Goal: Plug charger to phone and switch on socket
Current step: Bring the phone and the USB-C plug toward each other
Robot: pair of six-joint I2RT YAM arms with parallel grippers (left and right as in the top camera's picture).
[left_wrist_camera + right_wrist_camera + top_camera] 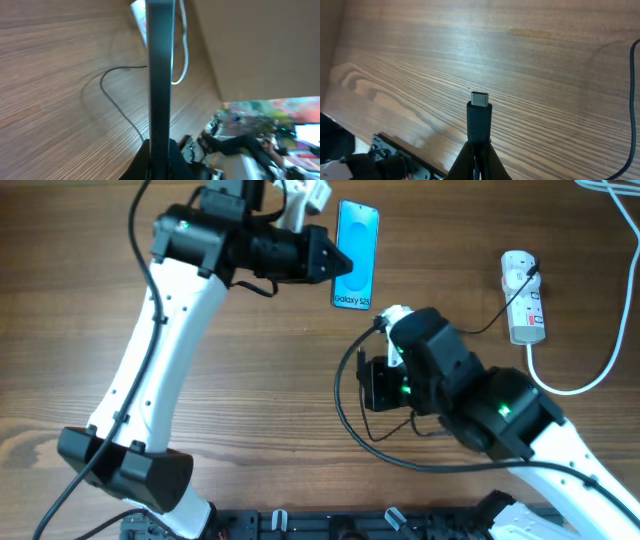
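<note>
The phone (357, 255), its turquoise screen facing up, is held off the table at the back, with my left gripper (336, 264) shut on its left edge. In the left wrist view the phone (160, 75) appears edge-on, a dark upright bar clamped in my left gripper (160, 162). My right gripper (479, 157) is shut on the charger plug (480, 119), whose metal tip points away over bare wood. From above, my right gripper (368, 390) sits below the phone, apart from it. The charger cable (345, 415) loops beside it. The socket (523, 297) lies at the right.
A white cord (590, 380) runs from the socket toward the right edge of the table. A black cable (115, 100) lies on the wood under the phone. A black rail (330, 525) lines the front edge.
</note>
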